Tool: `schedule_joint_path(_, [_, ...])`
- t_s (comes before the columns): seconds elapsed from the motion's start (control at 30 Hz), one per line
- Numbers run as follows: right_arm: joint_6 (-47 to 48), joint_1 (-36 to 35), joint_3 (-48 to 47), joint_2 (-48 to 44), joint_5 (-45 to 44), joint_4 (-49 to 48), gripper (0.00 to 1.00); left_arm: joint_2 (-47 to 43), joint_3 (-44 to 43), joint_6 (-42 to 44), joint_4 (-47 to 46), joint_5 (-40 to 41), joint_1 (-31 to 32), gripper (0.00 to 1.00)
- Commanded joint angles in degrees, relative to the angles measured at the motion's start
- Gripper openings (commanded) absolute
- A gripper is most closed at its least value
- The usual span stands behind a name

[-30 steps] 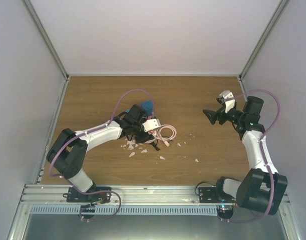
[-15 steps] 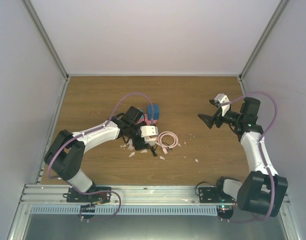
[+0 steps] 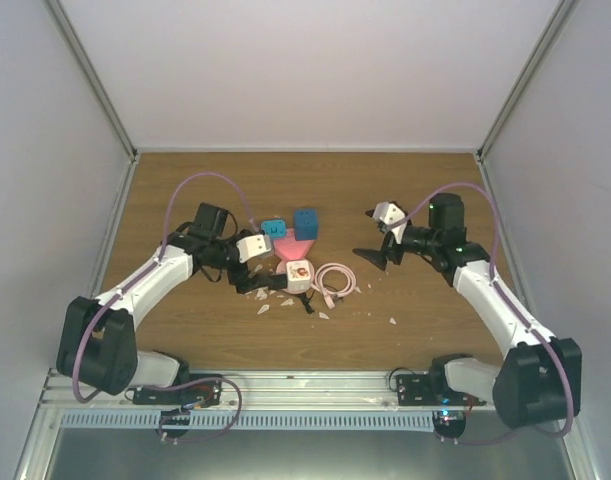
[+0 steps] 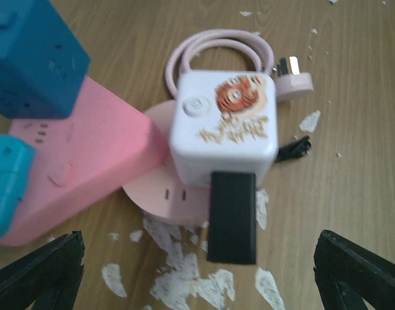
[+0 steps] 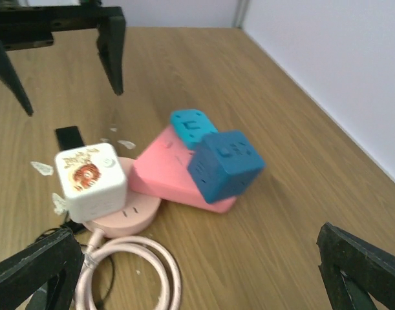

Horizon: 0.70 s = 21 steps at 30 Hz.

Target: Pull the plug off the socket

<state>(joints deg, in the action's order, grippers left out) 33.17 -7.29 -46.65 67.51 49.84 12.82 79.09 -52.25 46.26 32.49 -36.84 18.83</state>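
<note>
The salmon-pink triangular socket (image 3: 291, 248) lies flat at mid-table; it also shows in the left wrist view (image 4: 87, 158) and the right wrist view (image 5: 165, 165). A dark blue cube plug (image 3: 306, 222) (image 5: 226, 165) and a light blue cube plug (image 3: 274, 229) (image 5: 194, 123) sit on its face. My left gripper (image 3: 253, 268) (image 4: 197, 284) is open and empty, just left of the cluster. My right gripper (image 3: 371, 236) (image 5: 197, 278) is open and empty, a short way right of the socket.
A white cube adapter (image 3: 299, 274) with an orange print sits on a small round pale-pink disc (image 4: 158, 200). A coiled pink cable (image 3: 333, 278) lies to its right. A black flat block (image 4: 231, 216) lies by the cube. White flakes (image 3: 265, 305) litter the wood.
My left arm has drawn back to the left, uncovering the socket and both blue plugs. My right arm has swung left and lower toward the cluster.
</note>
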Motion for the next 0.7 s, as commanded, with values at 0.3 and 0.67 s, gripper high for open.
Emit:
schedule_joint_path(0.3, [16.11,-20.27,-10.54,17.96,-3.47,4.91,1.0,-3.49,10.66,4.24,-5.52,-5.54,-2.0,0.88])
schedule_joint_path(0.67, [21.93,-28.58,-15.86,27.61,-6.63,7.19,0.96,-4.15,15.26,3.93,-12.2,-5.25,-1.9,0.82])
